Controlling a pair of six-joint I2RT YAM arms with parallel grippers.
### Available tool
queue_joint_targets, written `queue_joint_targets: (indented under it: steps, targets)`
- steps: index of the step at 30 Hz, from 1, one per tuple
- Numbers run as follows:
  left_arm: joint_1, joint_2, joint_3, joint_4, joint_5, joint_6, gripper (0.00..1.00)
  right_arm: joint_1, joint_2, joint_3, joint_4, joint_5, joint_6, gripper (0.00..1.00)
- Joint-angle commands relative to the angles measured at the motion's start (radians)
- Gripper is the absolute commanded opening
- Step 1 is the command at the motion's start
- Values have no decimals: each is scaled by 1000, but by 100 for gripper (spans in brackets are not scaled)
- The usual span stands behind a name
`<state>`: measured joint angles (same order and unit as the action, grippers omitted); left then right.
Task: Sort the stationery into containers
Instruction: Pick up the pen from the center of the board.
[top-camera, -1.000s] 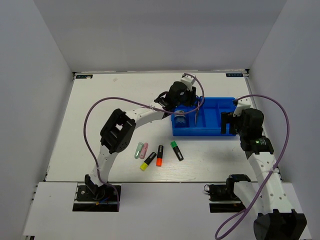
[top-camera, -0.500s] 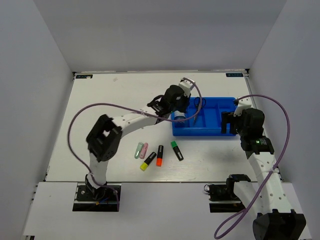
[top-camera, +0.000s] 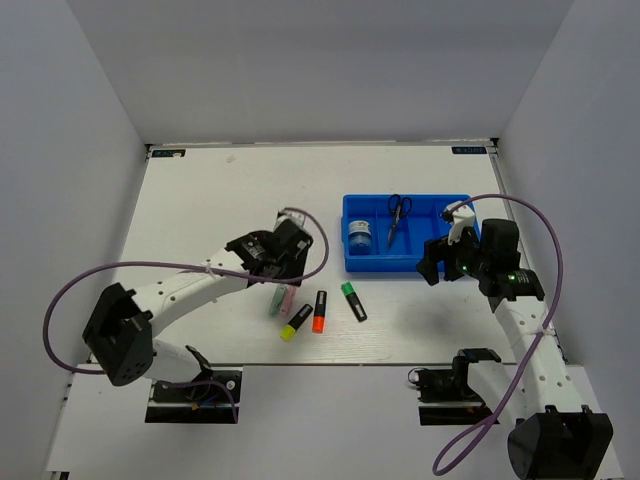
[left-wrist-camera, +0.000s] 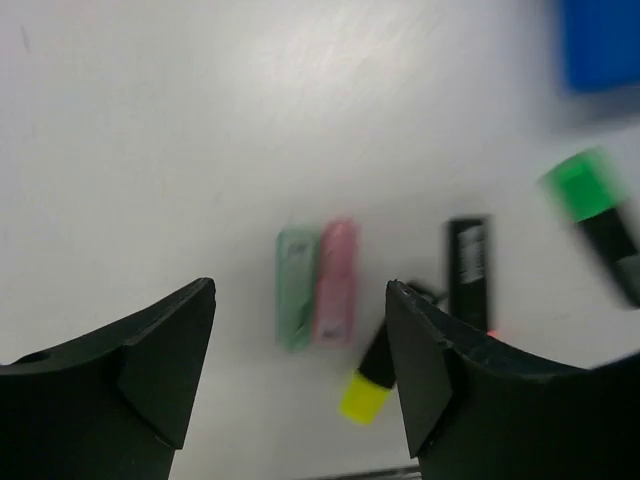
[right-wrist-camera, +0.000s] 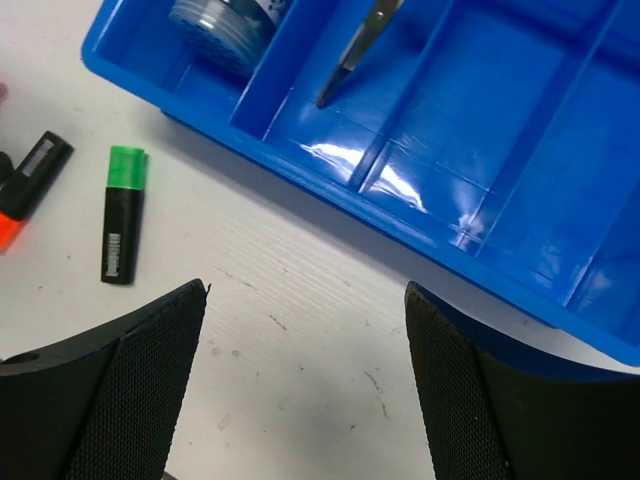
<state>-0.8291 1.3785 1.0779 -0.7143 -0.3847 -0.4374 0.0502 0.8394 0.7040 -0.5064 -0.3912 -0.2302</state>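
The blue tray (top-camera: 460, 205) stands at the right middle. The clear jar with a white label (top-camera: 359, 238) lies in its left compartment and the black-handled scissors (top-camera: 396, 215) in the one beside it. Both show in the right wrist view, the jar (right-wrist-camera: 215, 25) and the scissors (right-wrist-camera: 365, 45). My left gripper (top-camera: 284, 272) is open and empty, above the pale green (left-wrist-camera: 295, 290) and pink (left-wrist-camera: 336, 280) highlighters. The yellow (top-camera: 296, 322), orange (top-camera: 319, 311) and green (top-camera: 353, 301) highlighters lie to their right. My right gripper (top-camera: 432, 270) is open and empty over the table by the tray's near edge (right-wrist-camera: 480, 190).
The highlighters lie in a loose row on the white table between the tray and the near edge. The tray's right compartments hold nothing. White walls close in the table at the back and sides. The left arm's purple cable loops over the table's left half.
My left gripper has left the jar in the tray and swung back left and nearer, over the highlighters. My right gripper has shifted left and nearer, off the tray.
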Motion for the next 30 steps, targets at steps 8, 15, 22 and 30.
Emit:
queue_joint_targets:
  steps: [8,15,22,30]
  targets:
    - [114,-16,-274,10,102,-132,63,-3,-5,28,-15,-77,-27,82]
    - [140,-16,-343,104,199,-132,61,0,4,29,-15,-71,-35,82]
    - [140,-35,-340,128,227,-132,61,-1,13,29,-17,-69,-40,82]
    - [140,-126,-325,69,211,-129,61,52,108,90,-148,-286,-125,68]
